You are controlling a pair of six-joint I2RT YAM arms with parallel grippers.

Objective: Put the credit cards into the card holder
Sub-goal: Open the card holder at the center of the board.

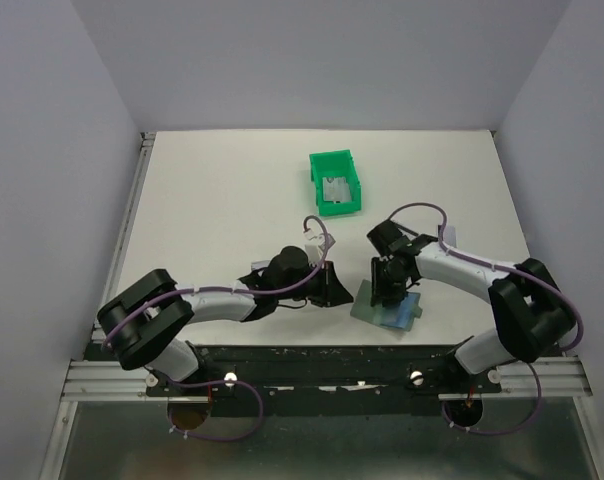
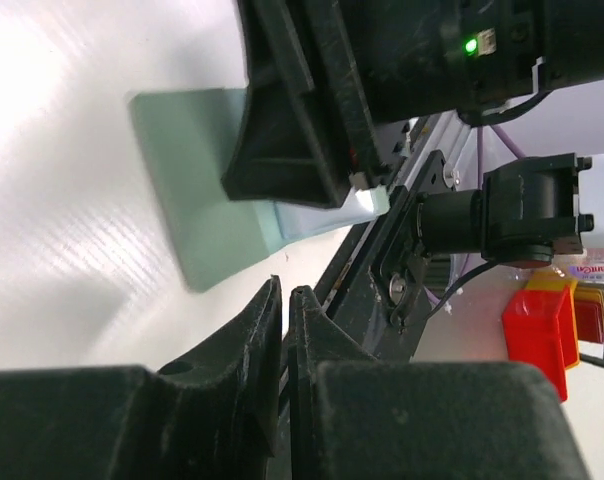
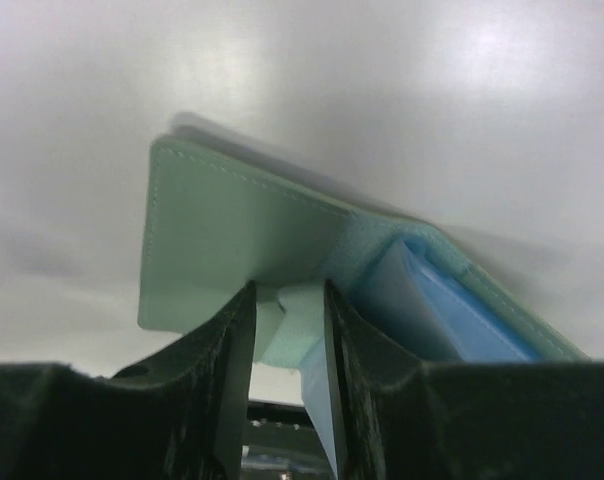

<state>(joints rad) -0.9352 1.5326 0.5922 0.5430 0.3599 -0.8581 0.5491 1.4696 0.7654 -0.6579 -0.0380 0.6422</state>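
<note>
The card holder (image 1: 404,314) lies open on the worktop (image 1: 212,200) near its front edge, one flap between the part-open right fingers (image 3: 227,350). Just beside it, the left fingers (image 2: 252,340) look nearly closed, seemingly on nothing. Credit cards (image 1: 337,188) sit in the green bin (image 1: 317,180), well apart.

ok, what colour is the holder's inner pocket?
Pale blue pocket; best in right wrist view.

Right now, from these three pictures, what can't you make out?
- Credit cards in the green bin: top view, too small to count.
- Card holder pockets: top view, the right hand covers them; right wrist view, its fingers block them and blur does the rest.
- Left hand: left wrist view, too dark and close to tell if a card sits inside.
</note>
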